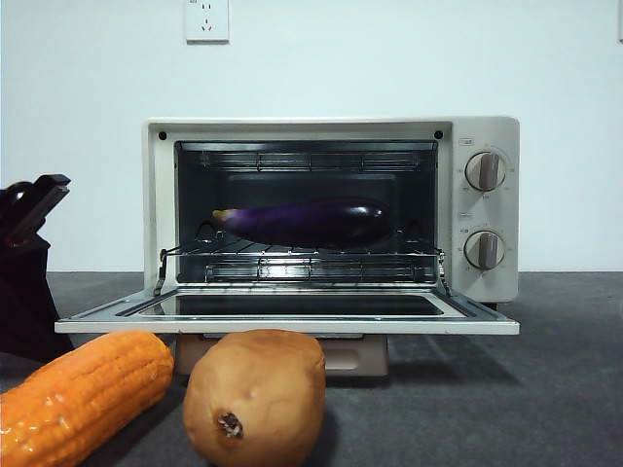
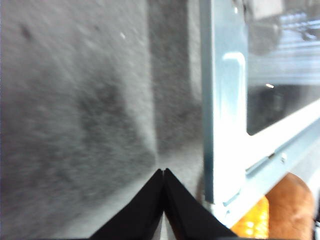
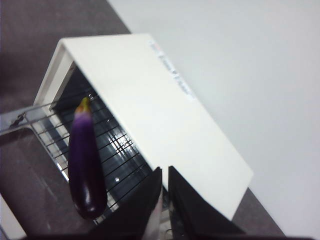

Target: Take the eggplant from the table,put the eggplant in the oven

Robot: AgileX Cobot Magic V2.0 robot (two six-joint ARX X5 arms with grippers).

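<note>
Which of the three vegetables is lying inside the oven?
The purple eggplant, on the oven rack. The corn and potato lie on the table.

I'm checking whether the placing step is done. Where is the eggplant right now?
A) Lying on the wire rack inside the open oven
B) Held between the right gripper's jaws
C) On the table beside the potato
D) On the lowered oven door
A: the eggplant lies lengthwise on the wire rack inside the oven, whose door is down; no gripper touches it.
</note>
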